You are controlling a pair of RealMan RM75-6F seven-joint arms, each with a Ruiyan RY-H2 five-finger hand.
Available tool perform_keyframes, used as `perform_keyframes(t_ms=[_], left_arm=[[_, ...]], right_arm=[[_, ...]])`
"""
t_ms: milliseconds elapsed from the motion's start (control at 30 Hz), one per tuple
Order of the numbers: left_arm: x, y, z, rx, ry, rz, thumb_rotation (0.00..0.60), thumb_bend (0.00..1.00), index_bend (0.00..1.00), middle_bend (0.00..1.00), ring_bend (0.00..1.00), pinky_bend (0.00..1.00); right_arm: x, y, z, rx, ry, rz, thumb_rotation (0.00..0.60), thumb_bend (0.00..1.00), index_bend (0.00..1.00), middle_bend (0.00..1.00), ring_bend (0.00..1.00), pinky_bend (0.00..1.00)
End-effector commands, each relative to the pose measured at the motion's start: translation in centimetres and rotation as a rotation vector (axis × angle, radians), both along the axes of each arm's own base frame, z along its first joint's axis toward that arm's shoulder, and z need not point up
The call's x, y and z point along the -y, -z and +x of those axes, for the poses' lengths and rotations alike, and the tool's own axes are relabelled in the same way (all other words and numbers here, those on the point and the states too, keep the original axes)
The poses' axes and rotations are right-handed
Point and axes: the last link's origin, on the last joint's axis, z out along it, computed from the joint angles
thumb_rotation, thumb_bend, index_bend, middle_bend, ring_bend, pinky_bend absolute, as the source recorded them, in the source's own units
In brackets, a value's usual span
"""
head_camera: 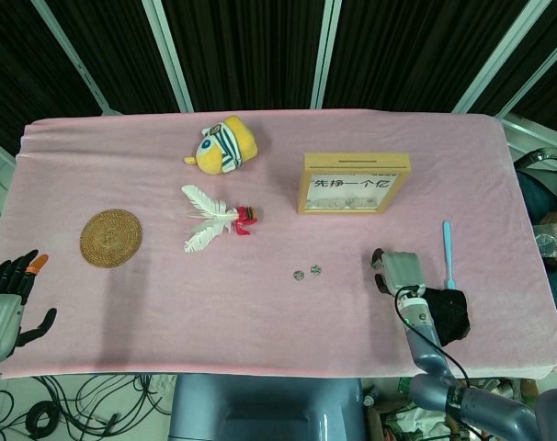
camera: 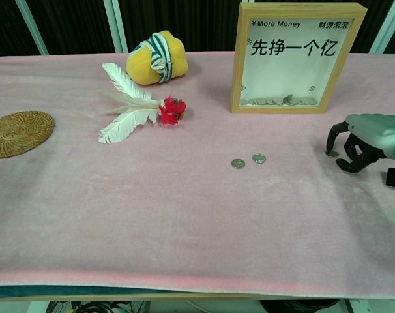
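My right hand (head_camera: 398, 270) (camera: 365, 138) arches over the pink cloth (camera: 184, 215) at the front right, fingers curled downward. One fingertip (camera: 330, 146) touches a small coin (camera: 330, 154) lying on the cloth, and the thumb stands apart from it. Two more coins (camera: 238, 163) (camera: 259, 158) lie side by side to its left. Behind stands a wooden-framed glass coin box (camera: 294, 57) with coins in its bottom. My left hand (head_camera: 7, 292) hangs off the table's front left edge, fingers spread, holding nothing; only the head view shows it.
A yellow plush toy (head_camera: 221, 144) sits at the back. White feathers with a red tuft (head_camera: 214, 221) lie in front of it. A woven round coaster (head_camera: 110, 238) is at the left. A blue stick (head_camera: 447, 253) and a black object (head_camera: 449, 312) lie near the right arm.
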Motion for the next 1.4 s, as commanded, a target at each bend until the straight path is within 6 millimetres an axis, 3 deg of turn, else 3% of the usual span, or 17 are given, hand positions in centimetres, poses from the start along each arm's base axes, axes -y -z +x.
perform_keyframes(t_ms=[33,867,1400], left_arm=[[0.0,0.0,0.0,0.0,-0.001,0.0,0.6,0.36,0.02,0.0,0.0,0.0],[0.0,0.0,-0.1,-0.002,-0.004,0.001,0.6,0.36,0.02,0.0,0.0,0.0],[0.0,0.0,-0.1,-0.001,-0.007,-0.001,0.6,0.36,0.02,0.0,0.0,0.01]], right_arm=[[0.0,0.0,0.0,-0.001,0.0,0.001,0.6,0.38,0.39,0.79,0.84,0.84],[1.2,0.7,0.3,0.012,-0.007,-0.012,0.6,0.38,0.54,0.8,0.85,0.84],[1.4,0.1,0.2,0.01,-0.014,-0.029,0.6,0.38,0.55,0.8,0.85,0.84]])
